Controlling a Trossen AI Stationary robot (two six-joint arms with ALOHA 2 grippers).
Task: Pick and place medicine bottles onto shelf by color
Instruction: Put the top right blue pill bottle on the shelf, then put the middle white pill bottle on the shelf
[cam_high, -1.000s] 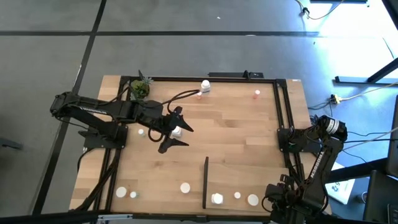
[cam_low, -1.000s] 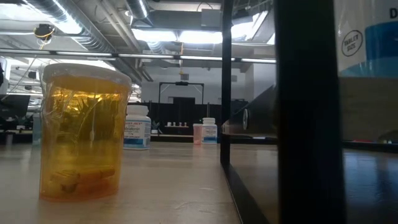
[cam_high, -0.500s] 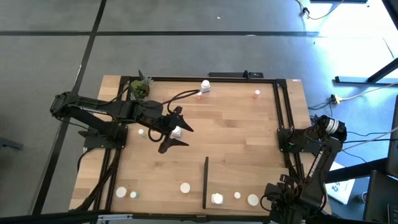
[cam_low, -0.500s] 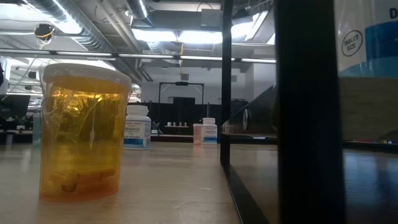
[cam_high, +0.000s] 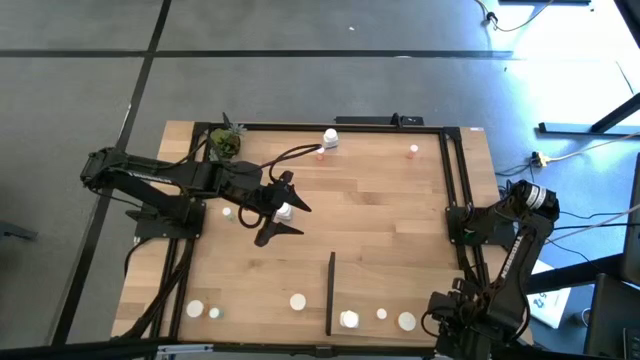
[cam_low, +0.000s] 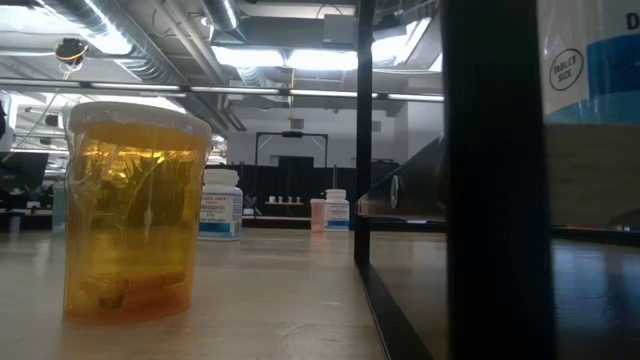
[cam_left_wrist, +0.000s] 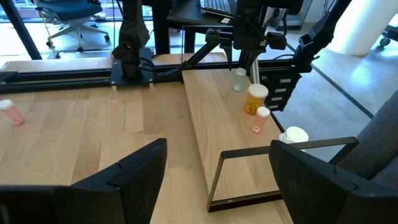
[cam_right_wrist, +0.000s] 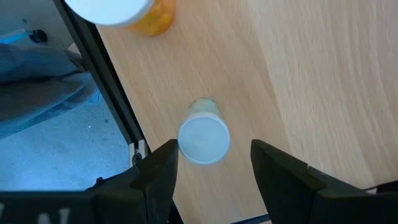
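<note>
- Left claw (cam_high: 300, 219) out over mid-desk, released: fingers (cam_left_wrist: 134, 171) spread wide, nothing gripped between them in the wrist view.
- White bottle (cam_high: 284, 211) seen from above between those fingers, close to the claw's body; touching or not, cannot tell.
- Tiny bottle (cam_high: 227, 212) on the desk (cam_high: 380, 200) just beside the left arm.
- Right claw (cam_right_wrist: 214, 150) down at the desk's near right, pointing straight down, released: fingers apart and clear of the capped bottle (cam_right_wrist: 204, 138), upright below the gap.
- Amber bottle (cam_right_wrist: 146, 12) with a white lid near that one, close to the black rail (cam_right_wrist: 106, 74) at the desk's edge.
- Shelf (cam_high: 395, 285) flat on the near right part of the desk, black strip (cam_high: 331, 293) upright along its left edge.
- Three white tops (cam_high: 381, 314) in a row along the shelf's near edge, close to the right arm.
- In the left wrist view, green bottle (cam_left_wrist: 239, 79) and amber bottle (cam_left_wrist: 260, 119) at the shelf's far end, under the right arm.
- Off the shelf, left of the strip: one lone top (cam_high: 298, 301) near the strip, a pair (cam_high: 204, 311) well apart toward the left corner.
- At the far edge: tall white bottle (cam_high: 329, 138), a small pinkish one just beside it, and a pink cap (cam_high: 412, 151) well apart to the right.
- Plant (cam_high: 226, 142) at the far left corner.
- In the low view, amber jar (cam_low: 135, 210) upright up close, with a blue-labelled bottle (cam_low: 221, 205) farther back.
</note>
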